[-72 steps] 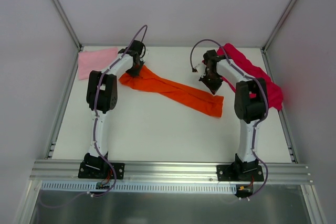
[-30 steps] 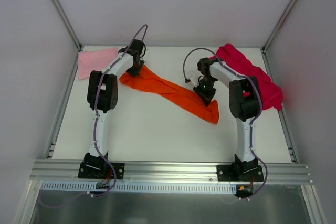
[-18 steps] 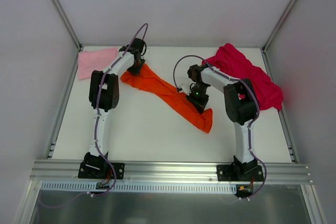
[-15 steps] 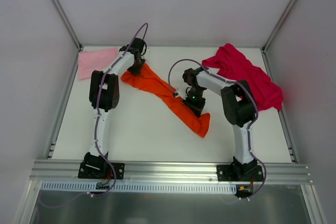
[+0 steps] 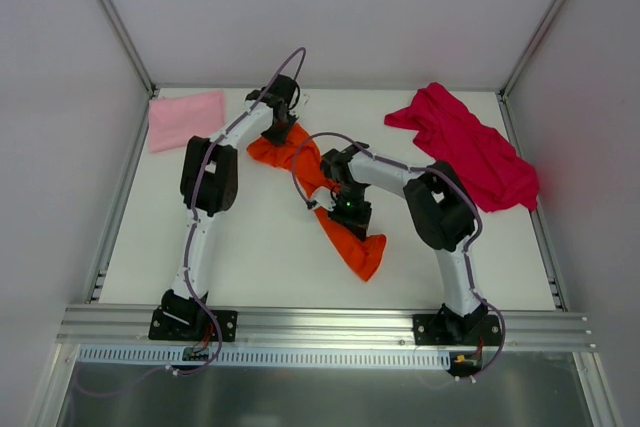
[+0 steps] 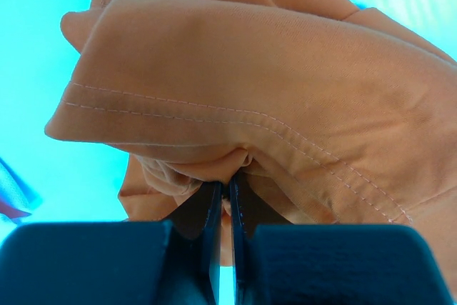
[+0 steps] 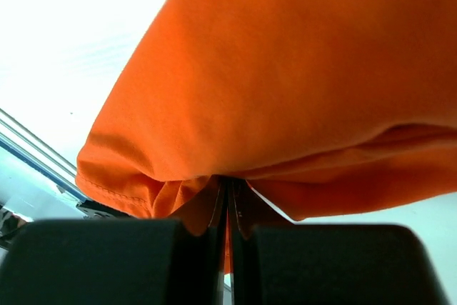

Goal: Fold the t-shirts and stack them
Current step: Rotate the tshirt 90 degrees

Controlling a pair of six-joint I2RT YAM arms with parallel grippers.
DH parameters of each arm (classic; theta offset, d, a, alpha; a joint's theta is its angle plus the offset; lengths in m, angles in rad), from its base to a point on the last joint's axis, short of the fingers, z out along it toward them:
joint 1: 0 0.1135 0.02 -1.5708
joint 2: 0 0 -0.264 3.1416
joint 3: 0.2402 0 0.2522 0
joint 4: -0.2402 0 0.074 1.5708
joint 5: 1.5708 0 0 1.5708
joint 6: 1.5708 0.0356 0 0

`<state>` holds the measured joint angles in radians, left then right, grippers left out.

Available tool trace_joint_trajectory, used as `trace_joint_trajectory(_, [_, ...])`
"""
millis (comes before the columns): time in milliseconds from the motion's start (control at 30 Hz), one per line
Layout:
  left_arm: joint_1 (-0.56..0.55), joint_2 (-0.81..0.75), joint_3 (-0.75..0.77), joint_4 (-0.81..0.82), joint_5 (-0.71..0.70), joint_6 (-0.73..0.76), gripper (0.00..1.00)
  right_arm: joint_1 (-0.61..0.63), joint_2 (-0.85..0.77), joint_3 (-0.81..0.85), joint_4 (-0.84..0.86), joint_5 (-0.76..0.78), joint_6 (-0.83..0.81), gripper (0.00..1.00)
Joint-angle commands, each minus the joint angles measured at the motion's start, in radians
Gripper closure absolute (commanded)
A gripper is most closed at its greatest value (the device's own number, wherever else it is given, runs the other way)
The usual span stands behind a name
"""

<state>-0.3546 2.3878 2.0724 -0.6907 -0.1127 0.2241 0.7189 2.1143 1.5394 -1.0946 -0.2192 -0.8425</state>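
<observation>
The orange t-shirt [image 5: 345, 232] lies bunched in a crooked band across the middle of the table. My left gripper [image 5: 283, 133] is shut on its far end, the hem pinched between the fingers [image 6: 227, 189]. At the shirt's near end my right gripper [image 5: 350, 209] is also shut, orange cloth [image 7: 300, 91] draped over its closed fingers [image 7: 228, 194]. The light pink t-shirt [image 5: 186, 118] lies flat at the back left. The magenta t-shirt [image 5: 470, 152] lies crumpled at the back right, apart from both grippers.
Grey walls close the table [image 5: 250, 247] in at the back and both sides. An aluminium rail [image 5: 320, 325] runs along the near edge, with both arm bases bolted to it.
My right gripper has dragged its end of the orange t-shirt left and towards the near edge, folding the band into a bend. The left gripper has shifted a little right. The magenta t-shirt now lies uncovered.
</observation>
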Motion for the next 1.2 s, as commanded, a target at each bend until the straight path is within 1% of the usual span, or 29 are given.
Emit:
trace_joint_trajectory(0, [-0.012, -0.032, 0.034, -0.014, 0.01, -0.006, 1.0, 0.039, -0.033, 0.016, -0.03, -0.022, -0.012, 0.99])
trace_joint_trajectory(133, [-0.012, -0.032, 0.06, -0.015, -0.004, -0.003, 1.0, 0.083, -0.04, 0.018, -0.048, -0.034, -0.018, 0.99])
trace_joint_trajectory(233, [-0.014, -0.027, 0.087, -0.018, 0.013, -0.012, 1.0, 0.114, -0.05, 0.018, -0.054, -0.043, -0.017, 0.99])
trace_joint_trajectory(333, [-0.021, -0.05, 0.08, 0.002, 0.034, -0.02, 1.0, 0.145, -0.057, 0.018, -0.062, -0.049, -0.017, 0.99])
trace_joint_trajectory(633, [-0.046, -0.064, 0.146, -0.004, 0.01, -0.011, 1.0, 0.214, -0.07, 0.036, -0.085, -0.075, -0.018, 0.99])
trace_joint_trajectory(833, [-0.044, -0.093, 0.152, 0.016, 0.019, -0.011, 1.0, 0.27, -0.071, 0.03, -0.08, -0.068, -0.018, 0.99])
trace_joint_trajectory(1033, [-0.046, -0.064, 0.158, 0.045, -0.011, 0.006, 1.0, 0.32, -0.065, 0.048, -0.087, -0.066, -0.015, 0.99])
trace_joint_trajectory(1167, [-0.046, -0.067, 0.161, 0.062, 0.002, 0.004, 1.0, 0.336, -0.07, 0.048, -0.087, -0.057, -0.015, 0.99])
